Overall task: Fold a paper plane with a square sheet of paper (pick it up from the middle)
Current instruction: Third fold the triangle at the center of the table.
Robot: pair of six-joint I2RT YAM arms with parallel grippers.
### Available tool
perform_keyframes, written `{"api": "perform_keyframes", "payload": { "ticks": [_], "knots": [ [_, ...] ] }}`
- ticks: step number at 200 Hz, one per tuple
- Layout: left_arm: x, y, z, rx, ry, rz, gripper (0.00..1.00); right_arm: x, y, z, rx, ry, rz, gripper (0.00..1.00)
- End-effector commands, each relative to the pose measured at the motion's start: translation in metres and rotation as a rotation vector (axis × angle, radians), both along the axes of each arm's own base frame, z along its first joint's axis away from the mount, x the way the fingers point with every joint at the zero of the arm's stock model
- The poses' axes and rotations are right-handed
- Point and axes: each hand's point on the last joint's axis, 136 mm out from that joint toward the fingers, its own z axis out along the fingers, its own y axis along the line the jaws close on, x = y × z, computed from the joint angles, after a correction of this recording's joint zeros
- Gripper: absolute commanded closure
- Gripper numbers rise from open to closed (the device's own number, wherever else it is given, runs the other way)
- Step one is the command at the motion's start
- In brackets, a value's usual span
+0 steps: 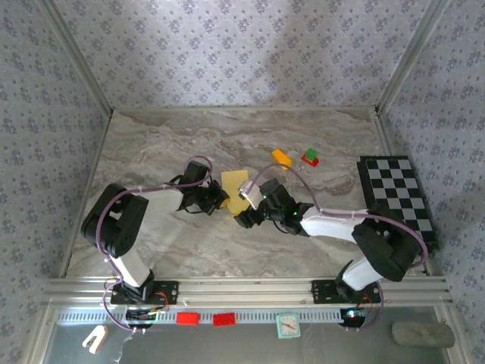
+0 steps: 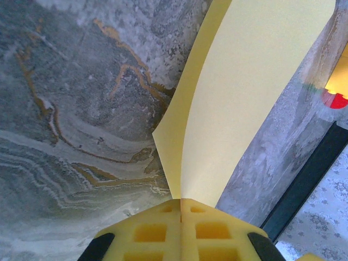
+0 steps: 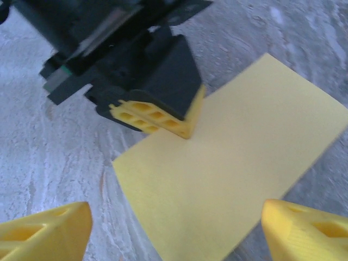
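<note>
Left fingers (image 2: 155, 231): pressed shut on one edge of the yellow sheet of paper (image 2: 250, 98), pinching it right where a crease runs in.
Right fingers (image 3: 49, 231): spread wide and holding nothing, with one tip on each side of the sheet's free end and just short of it.
Sheet of paper: mid-table (image 1: 151, 152), between the two arms. Two yellow faces meet along the crease at the pinch, so it looks folded once already. I cannot tell whether its far end rests on the table.
Step in hand: probably the right side coming in to take the free end, so the next fold can be laid.
Doing it well: hold the left pinch firm and motionless as the anchor. Bring the right fingers in square to the edge and close on both layers together. Line up the edges before pressing any crease, then flatten against the table rather than in the air.
Risk: a tug between the two grips could tear the thin sheet or skew the crease.
Nearby: an orange block (image 1: 281, 158) and a checkered board (image 1: 398, 197) lie well apart from the work.
</note>
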Motion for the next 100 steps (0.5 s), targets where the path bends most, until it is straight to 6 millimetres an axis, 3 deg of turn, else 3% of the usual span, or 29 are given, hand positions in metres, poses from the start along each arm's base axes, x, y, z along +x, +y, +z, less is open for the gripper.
{"api": "perform_keyframes", "payload": {
  "ticks": [1, 23, 50, 100],
  "knots": [
    [0.002, -0.004, 0.007, -0.005, -0.013, 0.001, 1.0, -0.006, 0.012, -0.009, -0.026, -0.052, 0.096, 0.24],
    [0.002, -0.004, 0.007, -0.005, -0.015, 0.001, 1.0, -0.007, 0.019, -0.019, -0.045, -0.051, 0.13, 0.33],
    [0.002, -0.005, 0.007, -0.005, -0.013, -0.001, 1.0, -0.001, 0.025, -0.026, -0.051, -0.069, 0.129, 0.36],
    [0.001, -0.005, 0.006, -0.004, -0.008, 0.0, 1.0, 0.013, 0.032, -0.025, -0.06, -0.106, 0.101, 0.49]
  ]
}}
